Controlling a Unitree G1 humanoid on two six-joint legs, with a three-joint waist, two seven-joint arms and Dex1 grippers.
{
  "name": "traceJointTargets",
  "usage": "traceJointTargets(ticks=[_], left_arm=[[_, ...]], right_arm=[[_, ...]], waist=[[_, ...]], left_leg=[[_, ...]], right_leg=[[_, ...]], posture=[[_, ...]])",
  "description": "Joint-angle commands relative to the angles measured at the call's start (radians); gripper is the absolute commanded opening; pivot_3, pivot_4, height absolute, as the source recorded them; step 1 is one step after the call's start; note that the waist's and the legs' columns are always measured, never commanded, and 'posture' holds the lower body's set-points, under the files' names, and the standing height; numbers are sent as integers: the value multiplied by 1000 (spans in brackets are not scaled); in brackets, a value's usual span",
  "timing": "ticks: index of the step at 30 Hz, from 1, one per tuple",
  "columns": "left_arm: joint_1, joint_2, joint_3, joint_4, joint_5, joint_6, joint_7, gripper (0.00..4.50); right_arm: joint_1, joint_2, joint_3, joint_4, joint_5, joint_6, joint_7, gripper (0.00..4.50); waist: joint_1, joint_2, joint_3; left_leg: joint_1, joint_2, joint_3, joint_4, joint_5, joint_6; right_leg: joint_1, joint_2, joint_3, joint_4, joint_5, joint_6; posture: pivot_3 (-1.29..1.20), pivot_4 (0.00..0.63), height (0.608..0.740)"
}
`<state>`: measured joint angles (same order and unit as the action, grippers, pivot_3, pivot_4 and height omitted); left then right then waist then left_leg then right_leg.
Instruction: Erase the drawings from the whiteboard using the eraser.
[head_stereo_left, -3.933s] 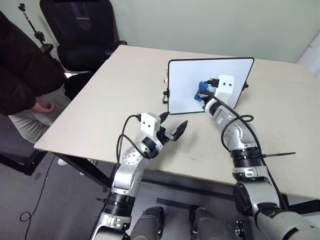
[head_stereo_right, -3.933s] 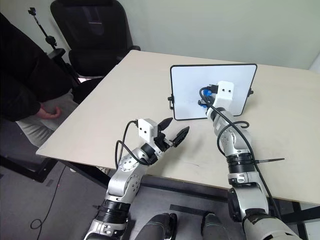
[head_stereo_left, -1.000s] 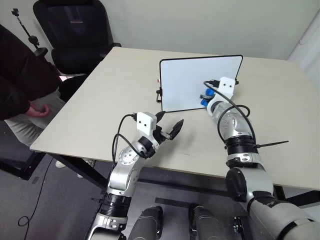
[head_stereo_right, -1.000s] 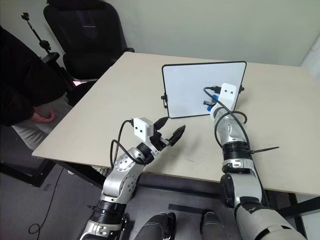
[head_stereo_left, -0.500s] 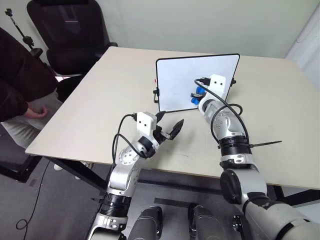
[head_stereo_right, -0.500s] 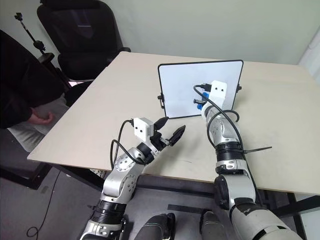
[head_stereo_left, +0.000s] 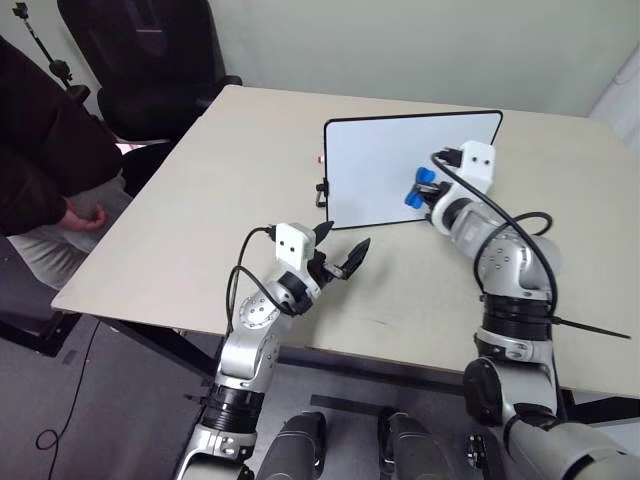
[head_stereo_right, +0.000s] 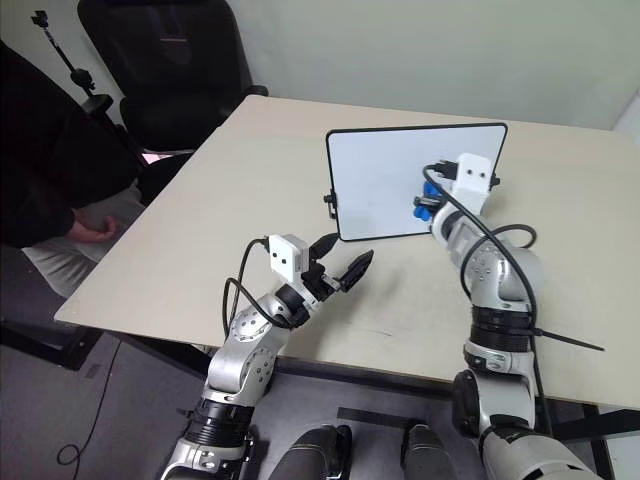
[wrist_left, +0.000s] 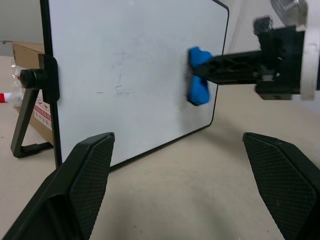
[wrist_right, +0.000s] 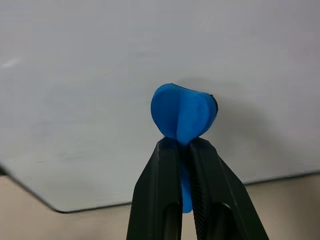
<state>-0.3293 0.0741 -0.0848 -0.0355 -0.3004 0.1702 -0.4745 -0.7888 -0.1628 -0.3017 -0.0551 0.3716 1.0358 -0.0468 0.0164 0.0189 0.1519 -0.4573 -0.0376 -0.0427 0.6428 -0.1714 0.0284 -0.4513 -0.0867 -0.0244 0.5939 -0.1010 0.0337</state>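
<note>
One whiteboard; one eraser

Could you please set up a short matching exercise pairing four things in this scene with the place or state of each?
Things:
1. eraser
2. whiteboard
3. left gripper
4. chair

States:
A. jaws open, holding nothing
B. standing upright on the table
C. clamped in the right gripper
D. beyond the table's far left corner

Pairs: 1-C, 2-B, 3-A, 4-D
</note>
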Motion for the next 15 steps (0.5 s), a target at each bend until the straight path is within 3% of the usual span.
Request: traceJointTargets(ticks=[1, 7, 15], left_arm=[[-9, -13, -16, -17, -2, -11, -7, 4500], [-1, -27, -28, -16, -3, -9, -9, 4500], [-1, -51, -40, 0, 4, -18, -5, 4500]], right_arm=[[16, -66, -73, -114, 28, 119, -10, 39], [28, -176, -185, -181, 47, 545, 24, 39], [141, -365, -63, -150, 231, 579, 96, 39]], waist=[[0, 0, 0], [1, 0, 0], [1, 0, 0]], left_leg=[[0, 0, 0, 2, -1, 2], [2, 0, 1, 4, -2, 3], [5, 0, 2, 4, 0, 3]], right_leg=[[0, 0, 0, 0, 0, 1], [3, 0, 0, 1, -2, 3], [3, 0, 2, 8, -8, 13]], posture=[[0, 150, 740], [0, 150, 740], [0, 150, 740]])
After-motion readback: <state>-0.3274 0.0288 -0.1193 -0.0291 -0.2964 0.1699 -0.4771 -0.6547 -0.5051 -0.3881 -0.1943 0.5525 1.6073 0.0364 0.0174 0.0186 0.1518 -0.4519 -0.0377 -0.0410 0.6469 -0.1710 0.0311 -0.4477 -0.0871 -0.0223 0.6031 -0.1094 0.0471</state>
